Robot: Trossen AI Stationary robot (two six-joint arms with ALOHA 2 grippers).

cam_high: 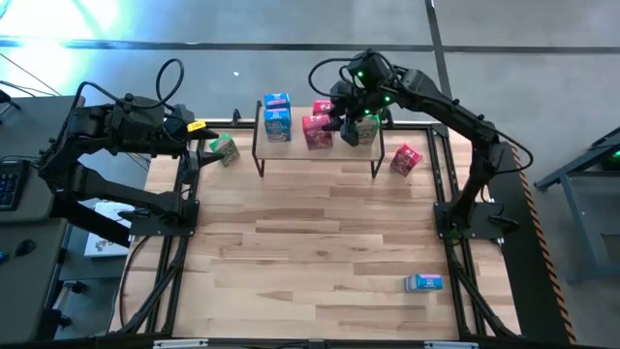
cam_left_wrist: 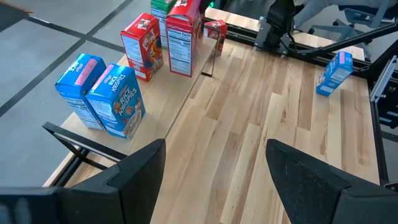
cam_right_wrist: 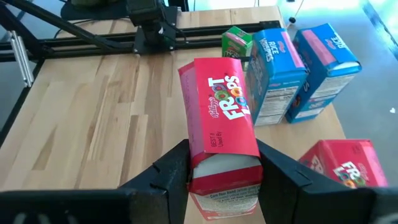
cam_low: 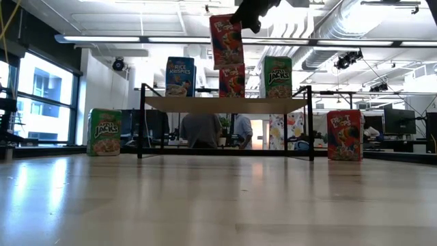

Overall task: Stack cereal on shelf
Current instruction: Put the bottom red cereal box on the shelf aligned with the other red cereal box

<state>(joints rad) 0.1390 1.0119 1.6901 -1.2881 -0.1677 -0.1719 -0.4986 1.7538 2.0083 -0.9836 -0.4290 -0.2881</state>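
**Red box held above the shelf**

High view: the right gripper (cam_high: 347, 118) hung over the shelf (cam_high: 320, 145) at 12 o'clock on the table (cam_high: 320, 242); the left gripper (cam_high: 199, 129) waited at 10 o'clock.

Low view: the red cereal box (cam_low: 226, 41) hung above another red box (cam_low: 232, 80).

Left wrist view: its jaws stood apart, empty.

Right wrist view: jaws clamped the red cereal box (cam_right_wrist: 221, 118).

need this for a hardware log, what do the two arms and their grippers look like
Both arms are dark, jointed metal. The left arm carries a looping black cable and a small yellow tag near its wrist. The right arm shows green indicator lights near its wrist. The left gripper and right gripper each have two broad, matte black, angular fingers.
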